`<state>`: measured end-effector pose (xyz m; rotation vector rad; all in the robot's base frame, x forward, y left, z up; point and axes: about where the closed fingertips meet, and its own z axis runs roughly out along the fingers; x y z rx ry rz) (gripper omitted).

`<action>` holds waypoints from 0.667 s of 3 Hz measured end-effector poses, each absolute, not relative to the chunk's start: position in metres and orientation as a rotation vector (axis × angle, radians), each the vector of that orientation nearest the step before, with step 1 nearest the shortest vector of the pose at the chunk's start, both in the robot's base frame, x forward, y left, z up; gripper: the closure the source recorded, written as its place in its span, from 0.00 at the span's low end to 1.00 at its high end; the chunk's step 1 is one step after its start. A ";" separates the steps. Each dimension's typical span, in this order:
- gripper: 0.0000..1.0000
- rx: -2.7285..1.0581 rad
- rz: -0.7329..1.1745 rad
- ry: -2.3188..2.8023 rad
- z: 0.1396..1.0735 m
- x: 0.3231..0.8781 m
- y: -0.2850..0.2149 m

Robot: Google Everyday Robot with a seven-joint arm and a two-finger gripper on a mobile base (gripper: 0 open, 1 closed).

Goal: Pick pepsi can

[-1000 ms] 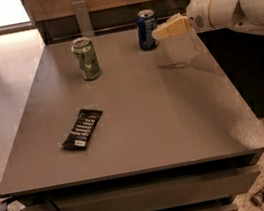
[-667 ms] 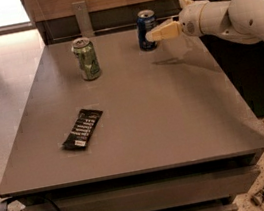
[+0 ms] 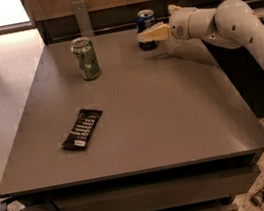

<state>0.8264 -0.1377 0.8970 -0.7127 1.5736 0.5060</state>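
The pepsi can, dark blue with a silver top, stands upright near the far edge of the grey table. My gripper reaches in from the right on the white arm, and its tan tip overlaps the can's lower half, at or just in front of it. The can still stands on the table.
A green can stands upright at the far left of the table. A black snack bar lies flat toward the front left. A wooden wall with metal brackets runs behind the table. Cables lie on the floor at both front corners.
My arm has moved left across the table's far side. The gripper tip has gone from beside the pepsi can's right side to overlapping it. The can has not moved.
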 end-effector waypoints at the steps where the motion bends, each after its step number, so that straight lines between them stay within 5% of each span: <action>1: 0.02 -0.701 0.571 1.544 0.893 0.830 -0.119; 2: 0.24 -0.705 0.568 1.547 0.892 0.830 -0.118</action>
